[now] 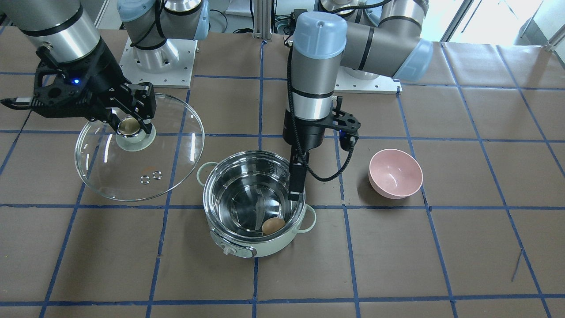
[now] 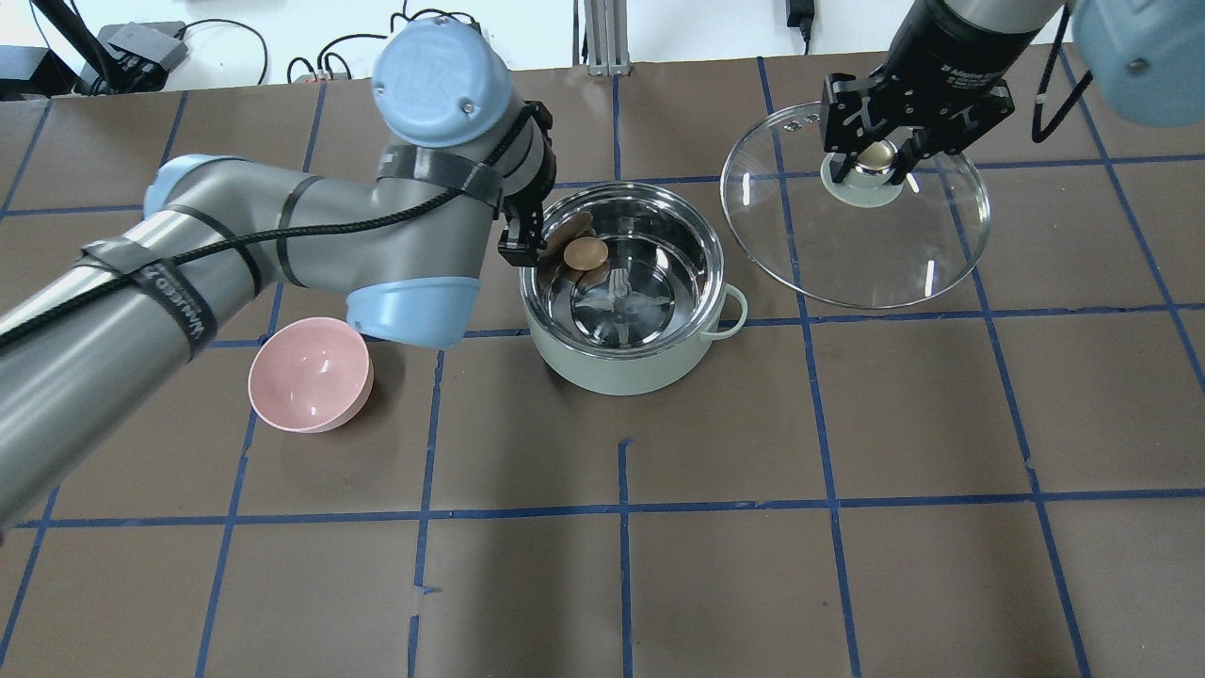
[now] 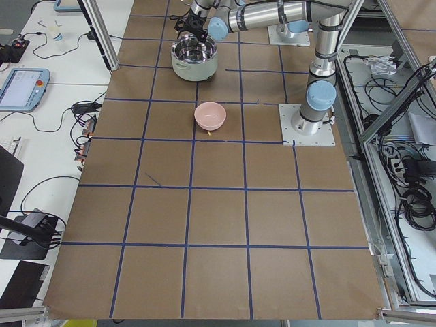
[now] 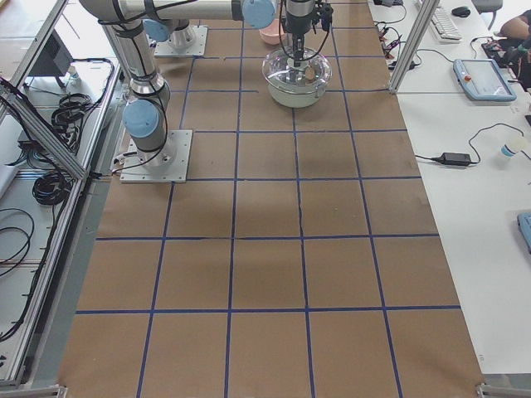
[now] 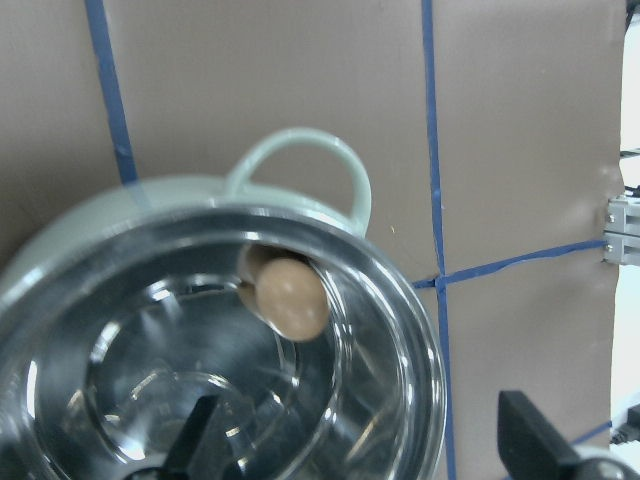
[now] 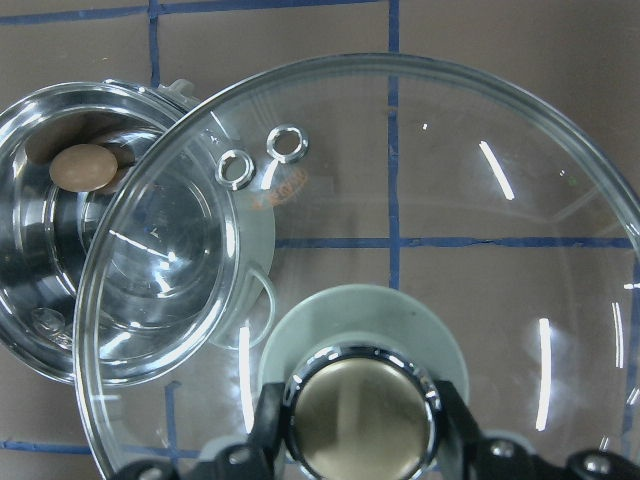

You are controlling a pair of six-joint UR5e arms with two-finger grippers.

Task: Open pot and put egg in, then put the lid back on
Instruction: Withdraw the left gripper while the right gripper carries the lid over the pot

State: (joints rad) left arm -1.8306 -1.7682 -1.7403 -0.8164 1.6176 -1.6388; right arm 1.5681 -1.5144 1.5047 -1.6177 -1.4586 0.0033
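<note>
Brown paper ruled into squares by blue tape covers the table (image 2: 847, 424). The pot (image 2: 612, 367) stands near its middle with its mouth uncovered. The egg (image 2: 586, 251) lies inside, low against the steel wall on the far left, below one loop handle. The left gripper (image 5: 360, 437) hangs over that side. Its fingers (image 5: 528, 432) are spread wide apart and touch nothing.

The right gripper (image 2: 877, 162) is clamped on the knob (image 6: 358, 405) of the lid (image 2: 847, 254). It holds the glass tilted, to the right of the pot.

White lettering on the right wrist seems to say "Adaptive Gripper", but the rest is too small to read. A band on the left forearm carries print I cannot make out. Beside the steam holes (image 6: 235, 168) is a reddish mark that I cannot read.

From overhead, the lid's left rim shows just beside the pot's right rim. The right wrist view shows the glass overlapping the pot's mouth, with the egg visible past it. Only the left wrist view shows the gap between the left fingers. A pink bowl (image 2: 309, 374) sits well apart to the pot's left. The side views show bare paper squares running out to the table's ends.
</note>
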